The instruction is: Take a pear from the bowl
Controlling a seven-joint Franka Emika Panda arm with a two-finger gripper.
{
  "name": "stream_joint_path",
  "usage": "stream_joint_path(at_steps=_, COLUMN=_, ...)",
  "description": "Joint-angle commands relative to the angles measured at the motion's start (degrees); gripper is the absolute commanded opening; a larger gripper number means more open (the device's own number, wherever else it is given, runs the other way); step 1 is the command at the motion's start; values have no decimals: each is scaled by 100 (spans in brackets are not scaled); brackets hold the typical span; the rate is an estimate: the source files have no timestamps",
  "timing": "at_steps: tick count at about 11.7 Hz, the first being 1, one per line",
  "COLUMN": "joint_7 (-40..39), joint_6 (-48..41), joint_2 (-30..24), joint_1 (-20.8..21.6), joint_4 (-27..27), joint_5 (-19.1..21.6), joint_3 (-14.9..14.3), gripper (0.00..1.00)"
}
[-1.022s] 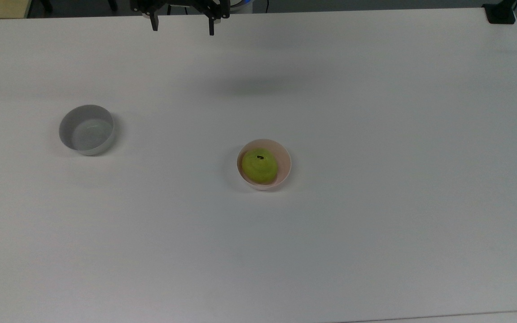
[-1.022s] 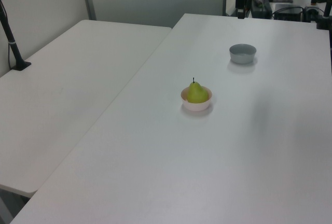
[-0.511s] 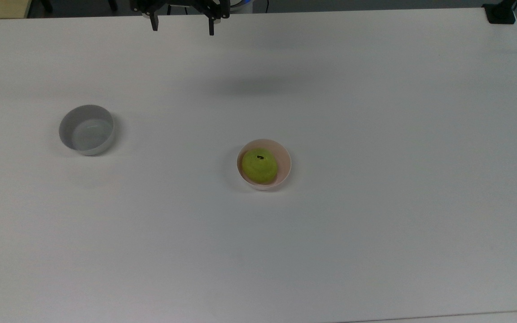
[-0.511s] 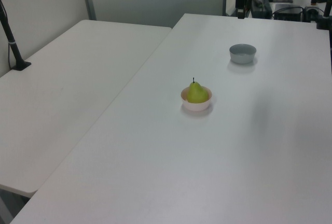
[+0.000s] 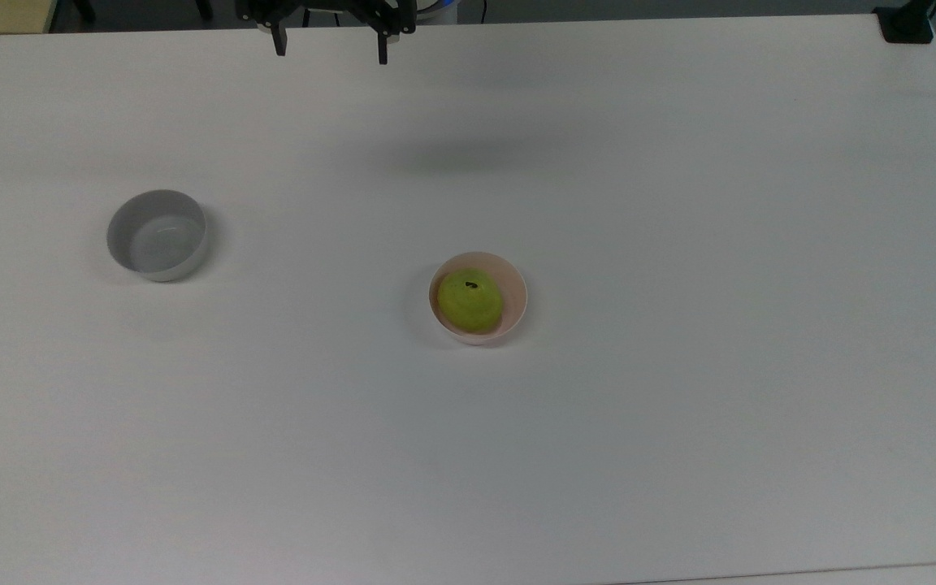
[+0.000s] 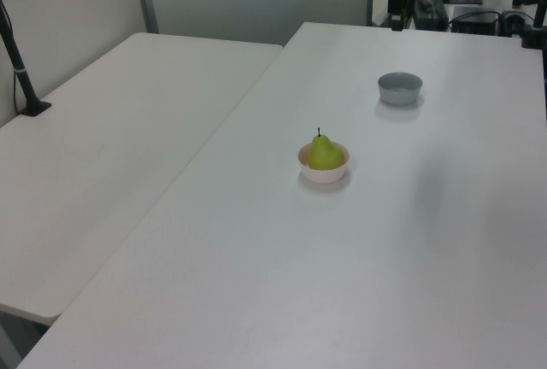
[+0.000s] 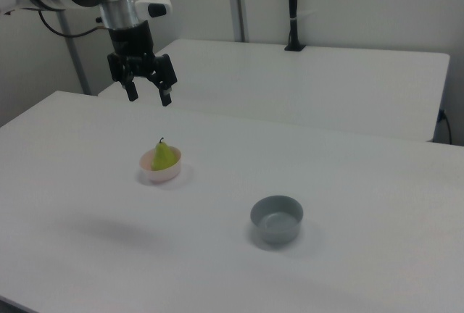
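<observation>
A yellow-green pear point(image 5: 470, 301) point(image 6: 325, 154) point(image 7: 164, 156) with a short dark stem stands upright in the small pale pink bowl point(image 5: 517, 292) point(image 6: 323, 172) point(image 7: 161, 175) near the middle of the white table. My gripper point(image 5: 330, 55) point(image 7: 148, 98) hangs high above the table with its two black fingers spread open and nothing between them. In the top view it is at the table's far edge, well away from the bowl. In the right view it hovers above and a little left of the pear.
A grey bowl point(image 5: 158, 236) point(image 6: 400, 88) point(image 7: 276, 219) sits apart, at the top view's left. A second white table point(image 6: 102, 147) adjoins at the left view's left. A black post point(image 6: 19, 66) and a black clamp point(image 5: 907, 23) stand at the edges.
</observation>
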Motion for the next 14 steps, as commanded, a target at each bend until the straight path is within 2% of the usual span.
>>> stream_joint_path(at_steps=1, joint_7=83, joint_6=-10, joint_2=-87, joint_1=35, joint_4=-120, joint_5=129, joint_3=-38, gripper=100)
stream_joint_path(at_steps=7, joint_7=56, joint_6=68, joint_2=114, joint_1=157, joint_4=-25, joint_5=137, joint_3=33, gripper=100)
stream_joint_path(at_steps=14, joint_7=109, joint_6=1666, joint_2=642, joint_1=711, joint_4=82, joint_5=234, joint_3=33, gripper=100)
